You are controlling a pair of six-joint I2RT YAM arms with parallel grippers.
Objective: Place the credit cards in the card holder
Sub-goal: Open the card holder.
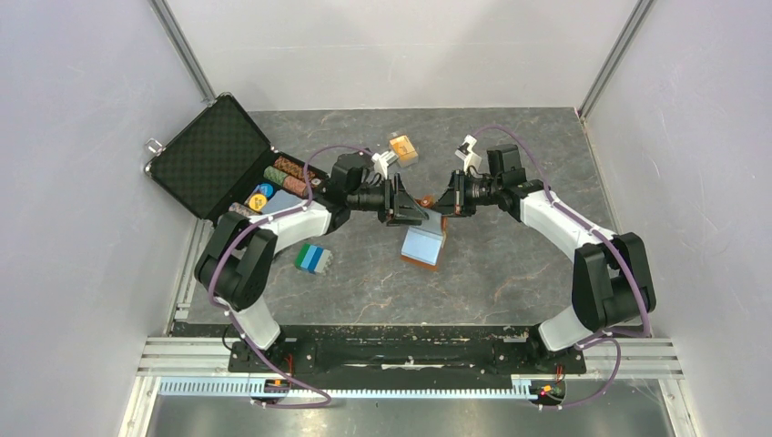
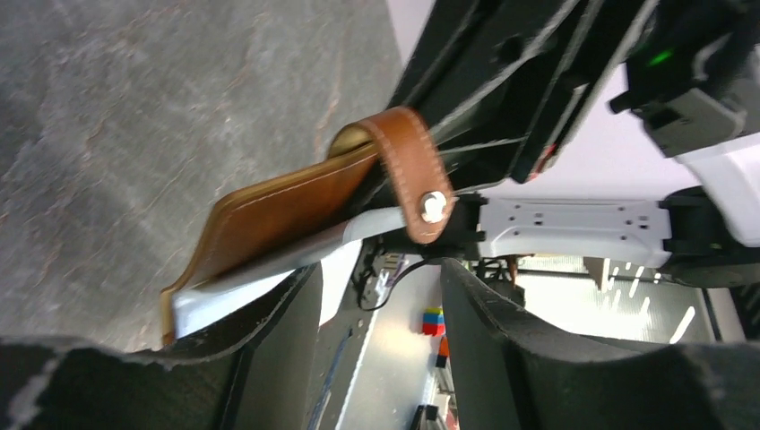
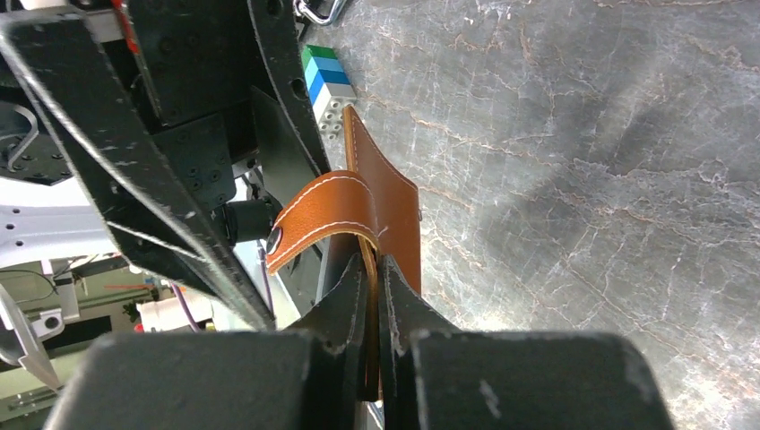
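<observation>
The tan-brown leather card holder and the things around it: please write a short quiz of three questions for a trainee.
1. True or false: the right tool is shut on the tan-brown leather card holder.
2. Where does the blue-green-white striped block lie? A on the grey stone-patterned table; B on the card holder; C in the right tool.
3. Fill the gap: the card holder's inside is pale ____.
Key: 1 true; 2 A; 3 blue.

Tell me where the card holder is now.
Top view: the card holder hangs mid-table, its top edge pinched in the right gripper, the left gripper beside it, the striped block further left.
</observation>
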